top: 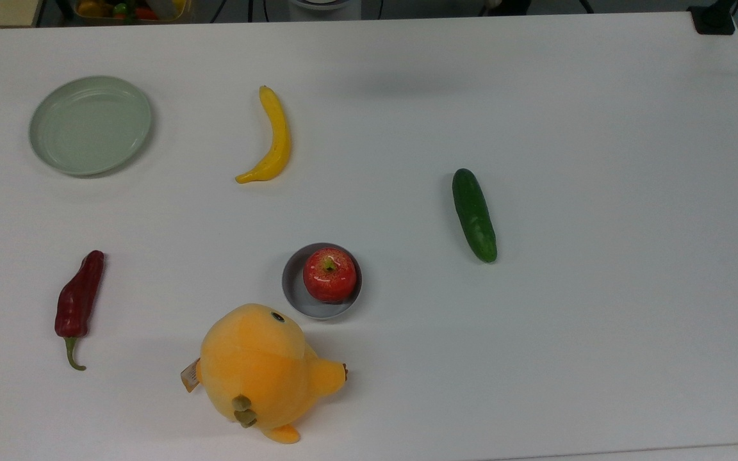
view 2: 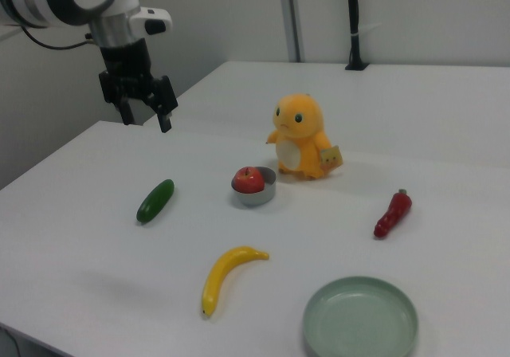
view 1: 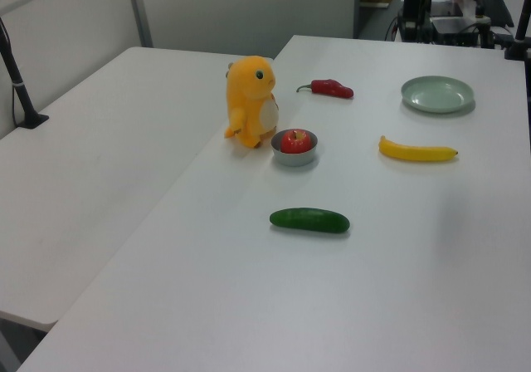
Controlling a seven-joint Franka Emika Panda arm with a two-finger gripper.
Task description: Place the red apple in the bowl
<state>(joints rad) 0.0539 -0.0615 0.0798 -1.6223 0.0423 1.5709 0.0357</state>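
The red apple (top: 329, 275) (view 1: 295, 141) (view 2: 249, 179) sits inside the small grey bowl (top: 292, 286) (view 1: 295, 159) (view 2: 260, 197), stem dimple up, near the middle of the white table. My gripper (view 2: 146, 119) hangs high in the air at the right view's upper left, well away from the bowl and above the table's far side. It is open, its two black fingers spread apart with nothing between them. The arm's white links reach in from the right view's top left corner.
An orange plush toy (top: 260, 371) stands just beside the bowl. A green cucumber (top: 473, 214), a yellow banana (top: 273, 137), a dark red chili pepper (top: 77, 301) and a pale green plate (top: 90, 125) lie spread over the white table (top: 599, 320).
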